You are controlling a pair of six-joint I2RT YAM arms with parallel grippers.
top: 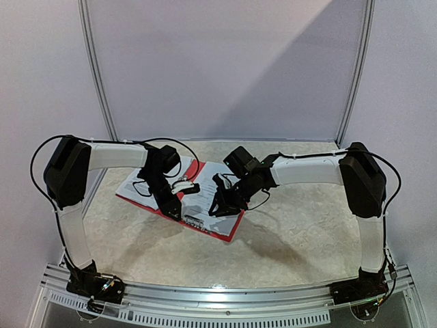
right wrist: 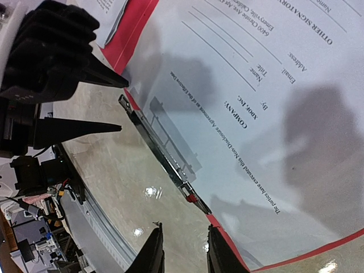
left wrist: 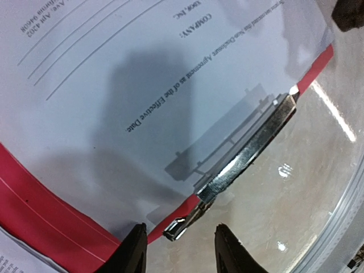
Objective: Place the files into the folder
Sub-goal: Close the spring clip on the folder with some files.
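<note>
The red folder (top: 227, 232) lies open on the table with the files (top: 205, 174) spread over both halves. In the left wrist view a printed sheet (left wrist: 142, 74) covers the red folder (left wrist: 40, 210), and a silver clip (left wrist: 250, 148) runs along its near edge. My left gripper (left wrist: 182, 253) is open, and the clip's lower end lies just ahead between the fingertips, untouched. My right gripper (right wrist: 185, 256) is open at the clip's (right wrist: 159, 151) other end, its right finger over the folder's red edge (right wrist: 227, 242). Nothing is held.
The two grippers face each other closely over the folder's near edge; the left gripper (right wrist: 122, 105) shows in the right wrist view. An aluminium rail (top: 218, 297) borders the table's near side. Metal frame posts (top: 95, 68) stand at the back.
</note>
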